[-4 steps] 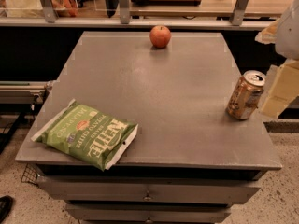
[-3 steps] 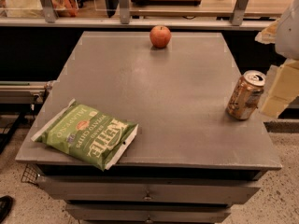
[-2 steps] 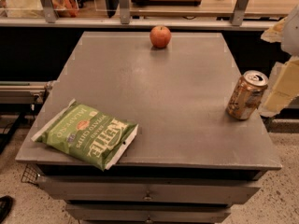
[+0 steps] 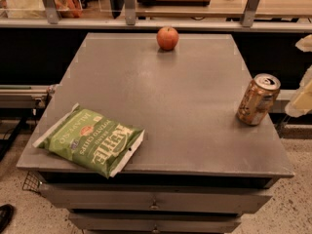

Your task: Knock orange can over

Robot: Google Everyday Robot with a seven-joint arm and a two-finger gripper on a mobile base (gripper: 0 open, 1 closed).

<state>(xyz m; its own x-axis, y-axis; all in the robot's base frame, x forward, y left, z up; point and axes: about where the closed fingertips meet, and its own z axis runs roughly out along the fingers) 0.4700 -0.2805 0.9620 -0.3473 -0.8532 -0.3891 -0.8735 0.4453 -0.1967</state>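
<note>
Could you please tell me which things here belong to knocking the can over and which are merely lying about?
Part of the job: orange can, standing near the table's right edge; gripper, at the picture's right edge, just beyond the can.
Just lying about: apple, far edge; green chip bag, front left corner.

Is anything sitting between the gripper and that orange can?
No. In the camera view, the gripper is at the right edge, beside the table, with only a narrow bare gap to the standing orange can.
</note>
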